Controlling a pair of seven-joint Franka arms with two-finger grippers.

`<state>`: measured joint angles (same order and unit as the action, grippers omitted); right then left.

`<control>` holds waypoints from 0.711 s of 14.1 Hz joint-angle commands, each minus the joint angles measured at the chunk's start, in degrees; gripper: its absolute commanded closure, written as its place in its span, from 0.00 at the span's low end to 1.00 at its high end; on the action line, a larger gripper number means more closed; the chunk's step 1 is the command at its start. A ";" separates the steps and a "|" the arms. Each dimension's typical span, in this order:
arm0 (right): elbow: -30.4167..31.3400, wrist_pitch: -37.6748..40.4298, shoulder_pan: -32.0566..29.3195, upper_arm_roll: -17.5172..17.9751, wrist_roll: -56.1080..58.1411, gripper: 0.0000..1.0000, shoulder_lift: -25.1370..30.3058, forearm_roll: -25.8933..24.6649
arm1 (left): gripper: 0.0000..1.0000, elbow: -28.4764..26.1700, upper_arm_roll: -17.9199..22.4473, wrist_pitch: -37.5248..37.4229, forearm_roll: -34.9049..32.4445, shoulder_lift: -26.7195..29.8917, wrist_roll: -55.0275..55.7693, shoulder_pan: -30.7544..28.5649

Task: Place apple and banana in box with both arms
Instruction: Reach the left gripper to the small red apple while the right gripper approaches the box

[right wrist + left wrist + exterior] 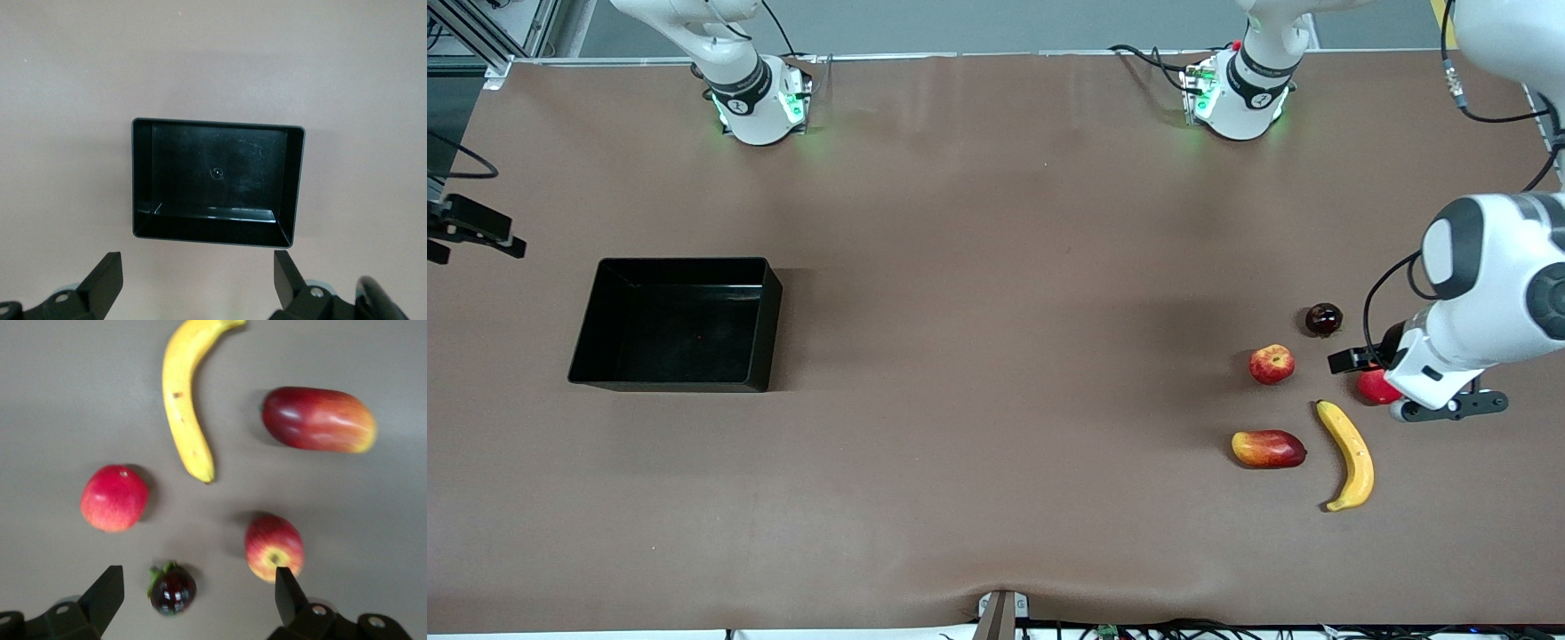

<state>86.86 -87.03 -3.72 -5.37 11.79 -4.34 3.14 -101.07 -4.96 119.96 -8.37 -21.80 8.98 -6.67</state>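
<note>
From the front, my left gripper [1405, 384] hangs over the fruit at the left arm's end; the box [761, 320] sits empty toward the right arm's end. My left wrist shows wide, empty fingers [107, 590] above the apple [274, 547] and banana [184, 400], ready to choose. My right gripper [197, 280], also wide, waits above the box.

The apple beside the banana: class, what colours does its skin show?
The apple is red with pale yellow patches, yellowest around the stem dimple; the left wrist view shows it best.
</note>
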 commanded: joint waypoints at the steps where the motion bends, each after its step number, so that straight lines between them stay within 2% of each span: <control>1: -0.73 0.46 -1.20 0.18 0.07 0.00 -1.02 0.03 | 0.00 -1.86 -0.49 5.11 -7.07 -1.30 -1.42 -2.90; 4: -1.08 -0.68 -1.99 0.09 0.07 0.00 -3.74 -0.41 | 0.00 1.04 -0.49 6.95 -8.51 -6.31 -1.42 -3.35; 6: -0.73 -4.62 -3.40 0.09 0.07 0.00 -5.66 -0.50 | 0.00 1.31 -0.58 6.96 -7.81 -6.85 -0.02 -3.00; 8: -0.99 -6.57 -4.36 0.09 -0.01 0.00 -11.98 -0.77 | 0.00 1.05 -1.19 6.70 -7.46 -6.85 1.03 -2.82; 10: -0.73 -9.10 -5.42 0.09 0.16 0.00 -13.93 -0.68 | 0.00 0.35 -2.86 6.52 -3.52 -6.85 1.56 -2.64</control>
<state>87.35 -94.49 -7.63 -5.90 11.82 -15.25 2.94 -100.73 -6.62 126.95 -14.29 -28.72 9.48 -9.59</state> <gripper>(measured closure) 0.000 0.000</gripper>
